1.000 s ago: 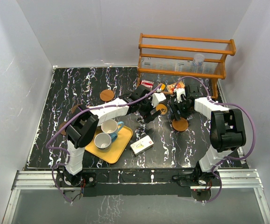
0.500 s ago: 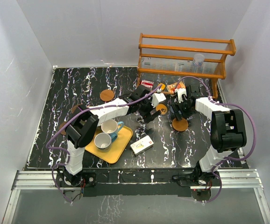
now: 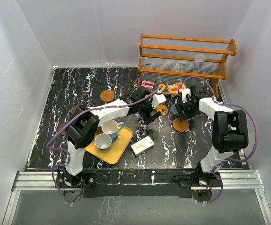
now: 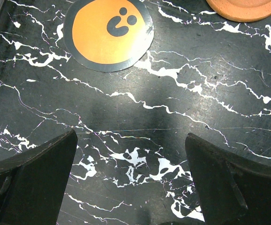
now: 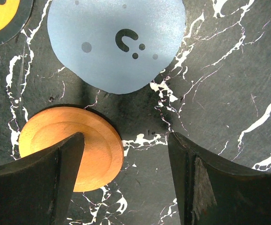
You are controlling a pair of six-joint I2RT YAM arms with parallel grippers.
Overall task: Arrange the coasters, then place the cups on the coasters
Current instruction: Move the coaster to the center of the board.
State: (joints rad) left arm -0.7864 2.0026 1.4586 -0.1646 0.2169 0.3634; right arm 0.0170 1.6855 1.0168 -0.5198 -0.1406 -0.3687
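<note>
Left claw [image 4: 131, 140]: jaws wide apart, empty, over bare bench [image 4: 173, 93].
Orange coaster [image 4: 108, 33]: flat on the bench, ahead of the left claw.
Right claw [image 5: 126, 138]: jaws apart, empty.
Grey-blue coaster [image 5: 116, 42]: just ahead of the right claw.
Wooden coaster [image 5: 65, 126]: partly hidden by one right finger.

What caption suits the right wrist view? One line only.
Open right gripper over a black marbled table, blue coaster ahead, wooden coaster beside one finger.

**Operator:** Which coasters show incomplete in the right wrist view?

**Technician:** Yellow coaster [image 5: 9, 16]: cut by the corner. Grey-blue coaster [image 5: 116, 42]: top clipped. Wooden coaster [image 5: 93, 140]: partly behind a gripper finger [image 5: 37, 187]. Top view, packets [image 3: 147, 84] by the rack [image 3: 187, 56]: labels unreadable.
</note>
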